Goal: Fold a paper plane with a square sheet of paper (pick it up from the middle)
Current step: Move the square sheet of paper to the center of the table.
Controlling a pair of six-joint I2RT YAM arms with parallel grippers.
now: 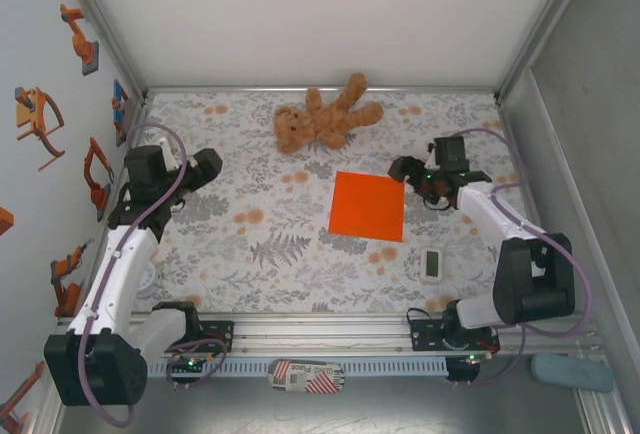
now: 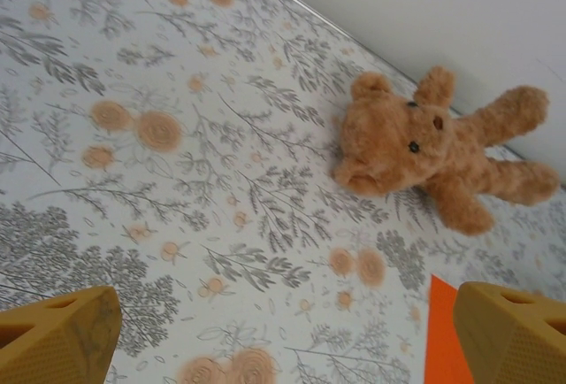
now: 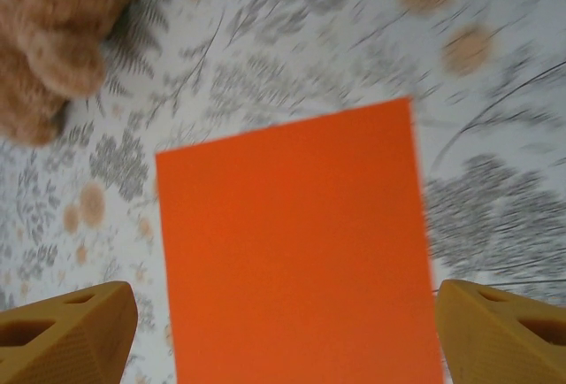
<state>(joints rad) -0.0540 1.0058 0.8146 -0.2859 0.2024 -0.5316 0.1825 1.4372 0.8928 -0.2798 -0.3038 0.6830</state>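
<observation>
Floral table bears flat orange sheet; teddy bear; white gadget.

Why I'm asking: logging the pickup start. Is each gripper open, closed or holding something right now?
Left gripper: open, holding nothing.
Right gripper: open, holding nothing, aimed at the square sheet of paper lying flat.

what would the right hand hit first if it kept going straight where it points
Likely the orange sheet, lying flat straight ahead of the right hand, framed between its fingers; how far off is unclear.
</observation>
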